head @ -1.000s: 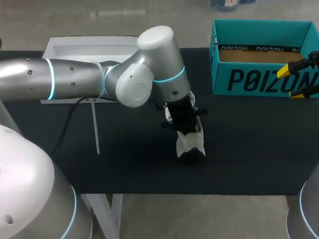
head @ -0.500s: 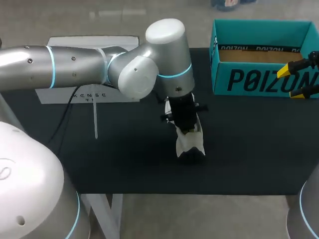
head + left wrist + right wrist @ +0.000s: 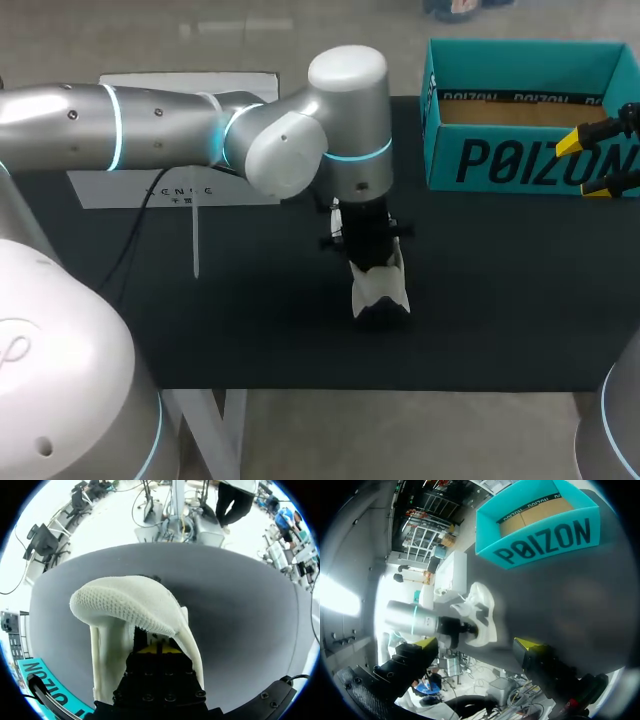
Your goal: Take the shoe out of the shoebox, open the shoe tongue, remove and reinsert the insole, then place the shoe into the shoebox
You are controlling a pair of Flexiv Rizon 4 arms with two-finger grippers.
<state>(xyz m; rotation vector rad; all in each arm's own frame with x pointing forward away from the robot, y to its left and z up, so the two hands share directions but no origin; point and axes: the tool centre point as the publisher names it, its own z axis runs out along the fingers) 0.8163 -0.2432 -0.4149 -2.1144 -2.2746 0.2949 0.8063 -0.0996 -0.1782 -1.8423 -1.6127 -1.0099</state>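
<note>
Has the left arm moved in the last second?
Yes. The left arm has swung right, toward the teal shoebox; the left gripper stays down at the white shoe.

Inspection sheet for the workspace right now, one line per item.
Surface: black table.
Job's things: white shoe mid-table; teal shoebox far right, open, no shoe inside.
Clutter: white box at far left.
Grippers: left gripper down in the shoe's opening; right gripper open, empty, beside the shoebox.
Cables: black cable hanging from the left arm over the table.
Surroundings: people, chairs and equipment beyond the table.
</note>
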